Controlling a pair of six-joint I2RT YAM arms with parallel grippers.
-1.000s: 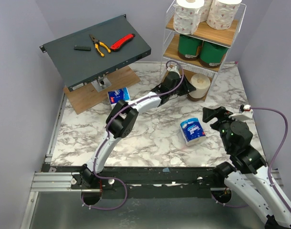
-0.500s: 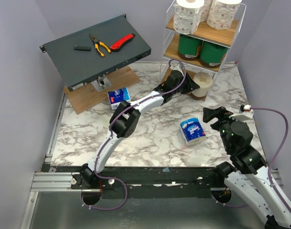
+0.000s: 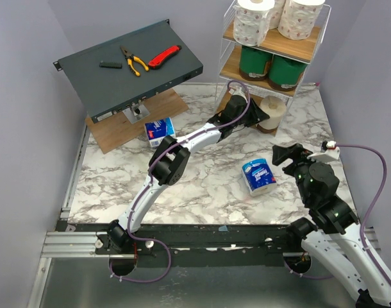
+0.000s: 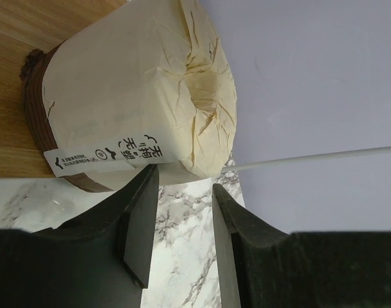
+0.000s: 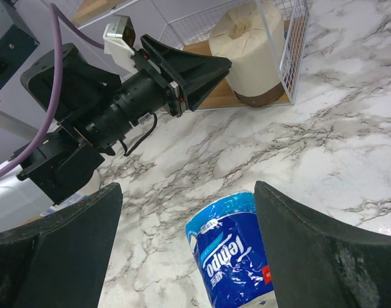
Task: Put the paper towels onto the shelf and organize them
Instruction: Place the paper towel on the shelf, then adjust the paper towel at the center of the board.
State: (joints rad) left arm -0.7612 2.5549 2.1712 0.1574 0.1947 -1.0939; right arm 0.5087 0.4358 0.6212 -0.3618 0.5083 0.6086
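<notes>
Standing on end on the shelf's bottom board (image 4: 54, 19), the cream roll (image 4: 138, 96) lies just beyond the tips of the left gripper (image 4: 183, 183). Its fingers are set a narrow gap apart and carry nothing. Whether the nearer tip touches the roll's label cannot be told from the wrist view. The roll is judged light and soft. Its paper wrap should crush under a firm squeeze and may tear at the puckered end, so any correction is best made by a gentle push on the side wall, or by a hold across the wall at mid-height, never on the pucker. The right gripper (image 5: 186, 192) has its fingers wide apart and empty, with a blue pack (image 5: 231, 256) lying on the marble table (image 5: 349, 115) well below them. This pack is probably light and yielding, and its glossy film is likely slippery. Take hold across its short width at the middle, closing only until the film dimples. A second blue pack (image 3: 160, 128) lies well apart from both sets of fingers.
</notes>
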